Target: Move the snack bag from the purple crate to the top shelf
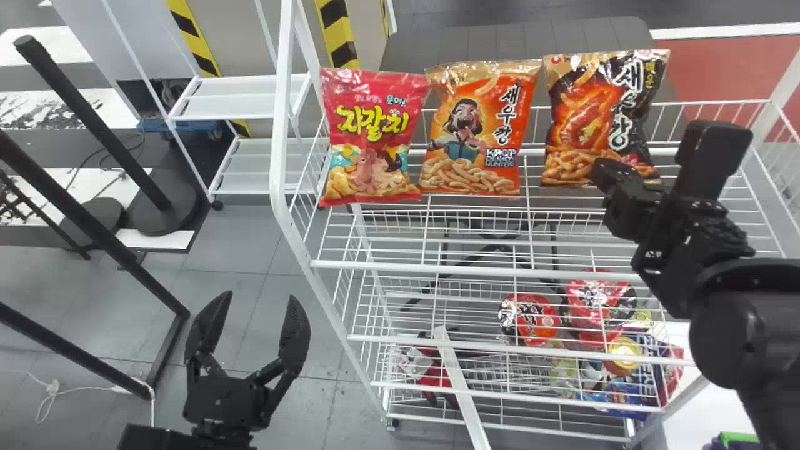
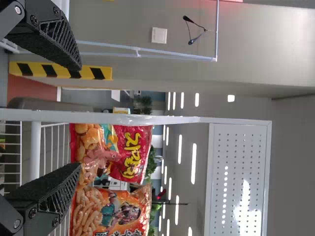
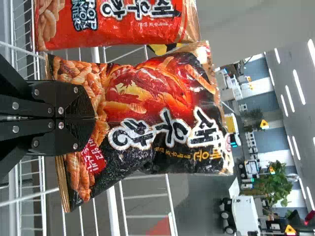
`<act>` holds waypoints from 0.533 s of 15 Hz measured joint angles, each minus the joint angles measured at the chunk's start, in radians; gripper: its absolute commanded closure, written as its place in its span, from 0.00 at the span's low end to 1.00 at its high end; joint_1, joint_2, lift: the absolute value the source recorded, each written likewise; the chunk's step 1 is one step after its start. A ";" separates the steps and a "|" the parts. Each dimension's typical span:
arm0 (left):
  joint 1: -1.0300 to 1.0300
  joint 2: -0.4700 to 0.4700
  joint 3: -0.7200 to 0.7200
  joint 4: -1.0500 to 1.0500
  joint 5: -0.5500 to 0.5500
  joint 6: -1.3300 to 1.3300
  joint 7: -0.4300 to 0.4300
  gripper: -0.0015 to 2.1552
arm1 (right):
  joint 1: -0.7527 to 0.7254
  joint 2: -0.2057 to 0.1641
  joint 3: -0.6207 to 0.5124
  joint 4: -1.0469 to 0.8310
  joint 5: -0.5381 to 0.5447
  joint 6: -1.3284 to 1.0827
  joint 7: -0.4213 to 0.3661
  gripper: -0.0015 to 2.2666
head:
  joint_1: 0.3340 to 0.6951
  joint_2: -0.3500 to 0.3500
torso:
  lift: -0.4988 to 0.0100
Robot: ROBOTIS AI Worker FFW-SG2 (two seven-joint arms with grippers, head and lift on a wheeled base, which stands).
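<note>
The head view shows a white wire rack (image 1: 375,265) filling the middle and right of the scene. Beyond its left side, farther off, stands a smaller white shelf unit (image 1: 240,98), and black metal posts (image 1: 94,106) slant across the far and near left. The right arm (image 1: 737,312) comes in at the right and reaches over the top shelf.

The left gripper (image 1: 259,297) is at the near left, well apart from the snacks and left of the wire rack, with its jaws spread wide. The right gripper (image 1: 607,175) is at the black-and-orange snack bag (image 1: 594,112), its jaws together in front of the bag's lower part in the right wrist view. They may be touching the packet, though any contact there is hard to make out.

That snack bag stands upright on the top shelf, at the right end of a row of three. Just left of it is an orange snack bag (image 1: 472,131), and the pink-red snack bag (image 1: 375,134) is at the left end. Lower in the rack, toward the right, are two red instant-noodle tubs (image 1: 530,319), side by side.
</note>
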 measured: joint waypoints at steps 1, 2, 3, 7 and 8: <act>0.000 0.000 0.000 0.000 0.000 0.000 0.003 0.06 | -0.016 0.002 0.006 0.027 -0.001 -0.005 0.008 1.00 | 1.00 0.76 | 0.98; 0.001 0.000 0.001 0.000 0.000 0.000 0.004 0.06 | -0.029 0.003 0.012 0.049 -0.002 -0.007 0.012 1.00 | 1.00 0.77 | 0.98; 0.002 0.000 0.002 0.000 0.000 0.000 0.004 0.06 | -0.043 0.004 0.019 0.072 -0.002 -0.007 0.012 0.99 | 1.00 0.77 | 0.98; 0.006 0.001 0.006 -0.005 0.000 -0.003 0.004 0.06 | -0.061 0.005 0.032 0.104 -0.011 0.003 0.017 0.88 | 1.00 0.79 | 0.98; 0.006 0.001 0.006 -0.005 0.000 -0.003 0.004 0.06 | -0.061 0.005 0.032 0.104 -0.014 0.005 0.024 0.67 | 1.00 0.79 | 0.98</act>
